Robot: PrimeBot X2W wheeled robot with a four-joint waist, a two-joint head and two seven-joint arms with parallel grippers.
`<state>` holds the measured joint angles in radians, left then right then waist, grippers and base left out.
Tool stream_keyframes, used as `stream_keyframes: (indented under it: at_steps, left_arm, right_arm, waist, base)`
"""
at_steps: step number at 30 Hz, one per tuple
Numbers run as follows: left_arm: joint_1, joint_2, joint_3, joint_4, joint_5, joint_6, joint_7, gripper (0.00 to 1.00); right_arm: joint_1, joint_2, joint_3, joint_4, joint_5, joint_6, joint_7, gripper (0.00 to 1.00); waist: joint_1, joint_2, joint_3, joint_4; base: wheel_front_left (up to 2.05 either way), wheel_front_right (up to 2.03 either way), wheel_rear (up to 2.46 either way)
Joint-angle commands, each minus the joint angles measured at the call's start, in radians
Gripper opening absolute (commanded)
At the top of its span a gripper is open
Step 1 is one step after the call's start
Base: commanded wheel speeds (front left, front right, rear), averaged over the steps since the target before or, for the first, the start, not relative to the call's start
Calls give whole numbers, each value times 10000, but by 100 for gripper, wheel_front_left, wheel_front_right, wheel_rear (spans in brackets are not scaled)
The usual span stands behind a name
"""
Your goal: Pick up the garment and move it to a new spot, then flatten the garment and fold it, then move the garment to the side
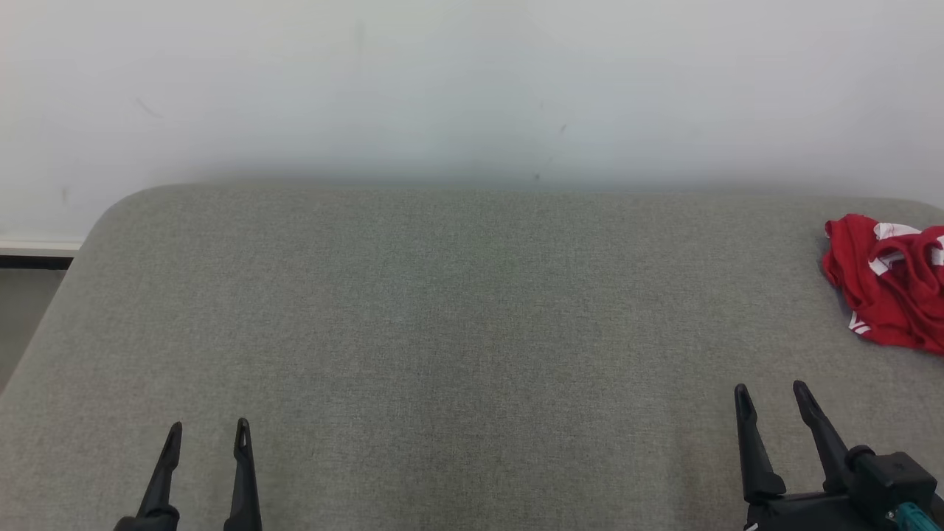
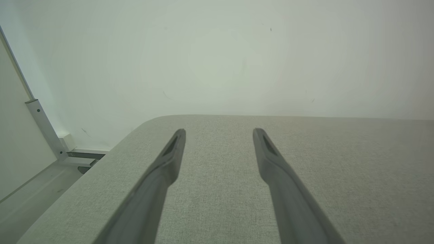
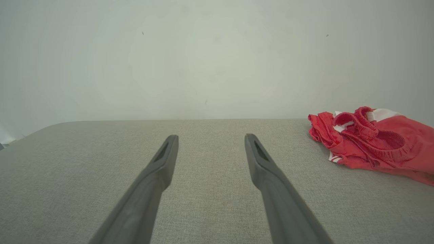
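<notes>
A grey fabric-covered surface (image 1: 442, 332) with rounded corners stands against a scuffed white wall (image 1: 472, 88). A pale metal rail (image 2: 45, 130) slants beside its left corner.

Likely a bare lab or test room: grey fabric-covered table (image 1: 442, 332) against blank white wall (image 1: 472, 88), aluminium frame (image 2: 42, 128) alongside.

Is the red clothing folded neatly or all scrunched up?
Scrunched up. The red garment sits in a wrinkly heap on the grey surface, with its stretchy waistband twisted on top and no flat, tidy edges.
</notes>
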<state>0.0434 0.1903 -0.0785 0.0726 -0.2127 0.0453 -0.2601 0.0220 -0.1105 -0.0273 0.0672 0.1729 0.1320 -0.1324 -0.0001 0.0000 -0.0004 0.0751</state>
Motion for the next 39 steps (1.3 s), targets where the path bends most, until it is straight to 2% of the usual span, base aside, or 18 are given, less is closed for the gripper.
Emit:
stream_keyframes:
  at_steps: [1, 8, 18, 22, 23, 28, 39]
  left_arm:
    - [21, -29, -3, 76, 5, 3, -50, 100]
    - [-1, -71, -20, 383, -61, -103, -54, 100]
    - [-107, -88, -81, 555, -134, -444, -58, 100]
    - [-119, 5, -142, 692, 1, -387, -52, 100]
    - [-38, -29, -153, 711, -48, -403, -21, 0]
    - [108, -180, -185, 1130, -193, -430, 48, 0]
    - [-161, -359, 151, 1228, -2248, -631, 614, 0]
  right_arm:
    - [201, 104, -36, -80, -93, -27, -55, 100]
    - [554, 433, -132, -263, -161, -27, -94, 100]
    - [653, 574, -190, -280, -129, -27, -168, 100]
    - [618, 587, -196, -233, -124, -27, -176, 100]
    - [588, 571, -173, -219, -81, 0, -119, 0]
    - [726, 596, -153, 226, 24, 0, -66, 0]
    - [412, 576, -236, 447, 2196, -2, 290, 0]
  waist:
    - [1, 0, -59, -57]
    - [1, 0, -113, -192]
    - [1, 0, -48, -264]
    - [1, 0, -28, -291]
    - [1, 0, -26, -293]
    - [1, 0, -24, -298]
    - [1, 0, -19, -338]
  base:
    - [0, 0, 0]
    - [0, 0, 0]
    - [0, 0, 0]
    - [0, 0, 0]
    - [0, 0, 0]
    - [0, 0, 0]
    - [0, 0, 0]
